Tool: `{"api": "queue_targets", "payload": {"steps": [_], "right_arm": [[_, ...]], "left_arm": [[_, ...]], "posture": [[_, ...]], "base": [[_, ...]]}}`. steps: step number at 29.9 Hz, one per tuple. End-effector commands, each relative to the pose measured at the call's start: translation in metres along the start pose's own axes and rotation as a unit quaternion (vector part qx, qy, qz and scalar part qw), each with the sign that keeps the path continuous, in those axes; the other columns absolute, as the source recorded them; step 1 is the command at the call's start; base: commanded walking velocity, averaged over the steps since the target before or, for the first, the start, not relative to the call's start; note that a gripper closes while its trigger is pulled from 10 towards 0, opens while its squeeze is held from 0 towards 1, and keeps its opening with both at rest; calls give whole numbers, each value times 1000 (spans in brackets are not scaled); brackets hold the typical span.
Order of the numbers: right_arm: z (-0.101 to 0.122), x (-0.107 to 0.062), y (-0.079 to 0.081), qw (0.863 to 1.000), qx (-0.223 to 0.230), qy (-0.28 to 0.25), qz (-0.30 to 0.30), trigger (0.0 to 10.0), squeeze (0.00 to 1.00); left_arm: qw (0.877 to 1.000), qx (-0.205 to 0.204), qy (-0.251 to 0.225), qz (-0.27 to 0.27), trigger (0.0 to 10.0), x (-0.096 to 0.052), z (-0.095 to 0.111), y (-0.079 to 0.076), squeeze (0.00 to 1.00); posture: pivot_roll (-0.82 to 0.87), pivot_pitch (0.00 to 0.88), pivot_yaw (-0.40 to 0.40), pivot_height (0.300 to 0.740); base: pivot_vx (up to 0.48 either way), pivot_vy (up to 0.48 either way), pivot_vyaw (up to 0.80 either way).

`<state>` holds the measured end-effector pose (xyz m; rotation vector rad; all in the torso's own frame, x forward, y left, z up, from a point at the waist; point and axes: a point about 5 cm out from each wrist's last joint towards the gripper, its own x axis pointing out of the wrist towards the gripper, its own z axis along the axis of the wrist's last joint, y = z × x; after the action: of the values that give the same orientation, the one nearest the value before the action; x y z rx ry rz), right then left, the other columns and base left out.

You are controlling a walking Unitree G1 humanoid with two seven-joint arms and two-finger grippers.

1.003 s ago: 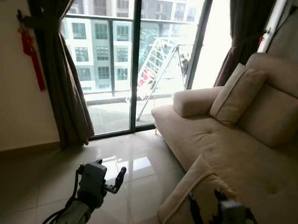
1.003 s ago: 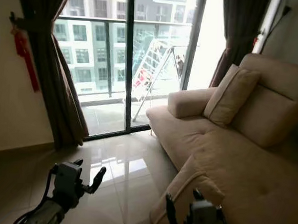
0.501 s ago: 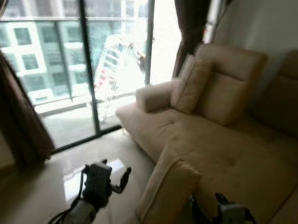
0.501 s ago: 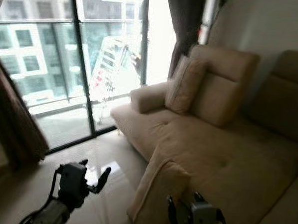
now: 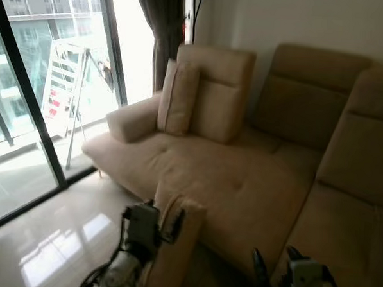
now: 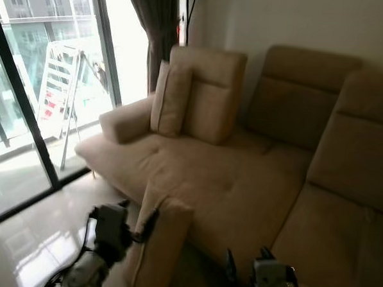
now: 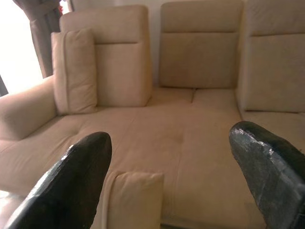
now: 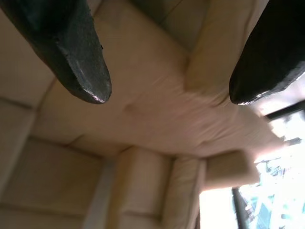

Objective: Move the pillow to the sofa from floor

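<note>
A beige pillow stands on edge on the floor, leaning against the front of the beige sofa. My left gripper is open short of the pillow and above it, with the pillow ahead of its fingers. In the left wrist view the pillow lies low between the open fingers, with the sofa seat beyond. My right gripper is open and empty, low in front of the sofa's right seat. The right wrist view looks past its fingers at the sofa.
A second beige pillow leans upright against the sofa's back cushion near the armrest. Glass balcony doors with a dark curtain are on the left. Glossy tiled floor lies between the doors and the sofa.
The camera has swung right, so the sofa now takes up most of the view and the window has slid left. The left gripper now sits in front of the floor pillow.
</note>
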<state>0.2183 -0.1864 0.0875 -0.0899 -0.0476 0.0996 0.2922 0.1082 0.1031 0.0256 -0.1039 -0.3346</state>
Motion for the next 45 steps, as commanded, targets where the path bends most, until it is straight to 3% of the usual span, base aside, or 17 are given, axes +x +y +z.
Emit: {"api": "queue_targets", "payload": {"steps": [1,21,45], "right_arm": [[-2,0,6,1000,4,3,4,10000,0],[0,3,6,1000,-2,-9,0,10000,0],[-8,6,0,1000,-8,-8,-3,10000,0]], "left_arm": [[1000,2,15,11,10000,-3,-6,6,0],[1000,-4,13,13,10000,-1,-8,3,0],[998,-32,43,35,10000,-7,-23,9,0]], "posture": [[89,0,51,740],[87,0,48,740],[98,0,36,740]], "base": [[0,0,-769],[0,0,-710],[0,0,0]]}}
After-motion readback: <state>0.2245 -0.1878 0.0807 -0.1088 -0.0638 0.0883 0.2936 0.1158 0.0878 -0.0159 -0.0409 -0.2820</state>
